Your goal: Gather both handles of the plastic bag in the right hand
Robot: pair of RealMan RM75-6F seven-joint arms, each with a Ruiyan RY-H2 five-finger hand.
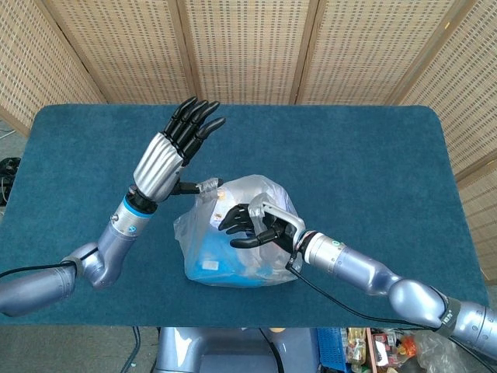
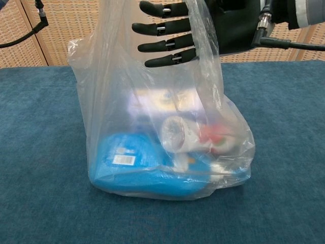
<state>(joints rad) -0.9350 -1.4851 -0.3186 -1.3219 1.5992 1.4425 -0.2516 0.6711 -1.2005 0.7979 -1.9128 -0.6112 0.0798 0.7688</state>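
Note:
A clear plastic bag (image 1: 233, 260) (image 2: 101, 117) stands on the blue table (image 1: 357, 148), with a blue packet (image 2: 137, 162) and a white-and-red bottle (image 2: 185, 133) inside. My left hand (image 1: 165, 159) is raised left of the bag with its fingers straight up. Its thumb carries the twisted left handle (image 1: 208, 186). My right hand (image 1: 250, 224) (image 2: 203, 28) reaches through the bag's mouth with straight, spread fingers pointing at the left handle. The right handle (image 2: 207, 56) is draped around this hand.
Woven folding screens (image 1: 248, 47) stand behind the table. A black cable (image 2: 292, 44) runs from my right wrist. The table's front edge (image 1: 326, 325) lies just below the bag.

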